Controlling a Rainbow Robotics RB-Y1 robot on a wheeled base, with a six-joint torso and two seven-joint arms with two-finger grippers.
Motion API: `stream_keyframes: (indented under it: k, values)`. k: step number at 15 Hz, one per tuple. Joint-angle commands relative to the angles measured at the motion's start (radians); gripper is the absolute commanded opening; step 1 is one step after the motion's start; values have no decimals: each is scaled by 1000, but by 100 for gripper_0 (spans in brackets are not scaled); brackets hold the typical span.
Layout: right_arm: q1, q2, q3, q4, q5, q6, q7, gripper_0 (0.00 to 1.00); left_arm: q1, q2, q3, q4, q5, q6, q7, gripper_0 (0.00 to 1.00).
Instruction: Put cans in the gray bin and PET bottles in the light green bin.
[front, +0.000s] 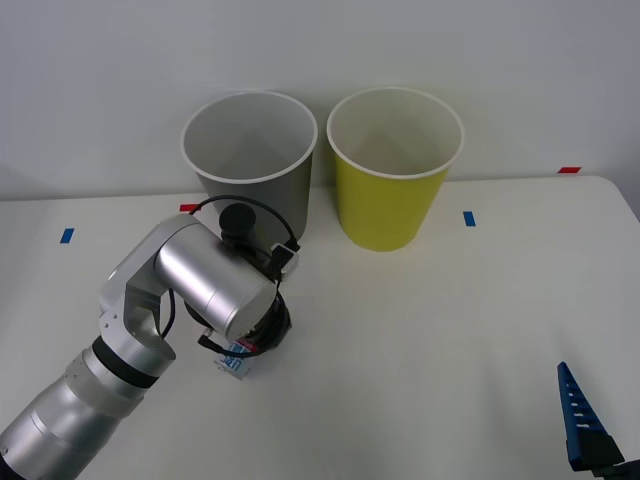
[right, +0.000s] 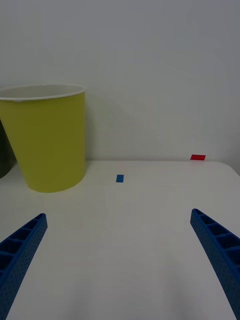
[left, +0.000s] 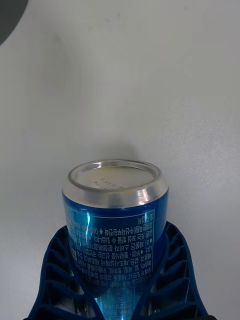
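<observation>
- Left wrist view: left gripper (left: 120, 280) w/ both blue ribbed fingers (left: 57, 270) hugging the can (left: 116, 220), one each side, pads bent round its wall – clamped on the can.
- Can's silver end faces the cam; label text reads upside down. Whether it's lifted or touching the table (left: 165, 90) – can't tell from here.
- Front view: left arm reaches in from the near left, wrist pointing down; a bit of can (front: 236, 364) peeks out under the wrist, low by the table (front: 450, 330), in front of the gray bin (front: 250, 160).
- Gray bin sits back-left, green bin (front: 394, 165) just beside it to the right, both upright, mouths open.
- Right gripper (right: 120, 260) parked near right corner of table, fingers wide apart, nothing betw. them; green bin (right: 47, 135) ahead of it.
- Step, as I read it: carry can to gray bin. Doing it well:
  - keep the squeeze firm but not crushing – thin wall prob. dents easily.
  - raise straight up first, high enough for can bottom to clear the white rim; bin is tall.
  - go fwd over the gray mouth, not the green; centre before letting go.
  - watch wrist/cable vs. the near rim – a knock could tip the bin.
</observation>
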Motion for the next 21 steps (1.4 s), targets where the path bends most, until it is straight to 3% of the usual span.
stream_keyframes:
  k: [1,6,13,15,21]
  values:
    - [0,0,0,0,0,0,0,100,70,-13,0,-131,-94,-24,-8,3]
    - [0,0,0,0,0,0,0,100,217,-76,34,-327,-252,-141,-111,1]
    - [0,0,0,0,0,0,0,100,240,-34,192,-580,-83,-238,-155,0]
    - [0,0,0,0,0,0,0,100,238,-30,240,-655,-82,-267,-169,0]
    - [0,0,0,0,0,0,0,100,231,-2,387,-794,55,-273,-201,0]
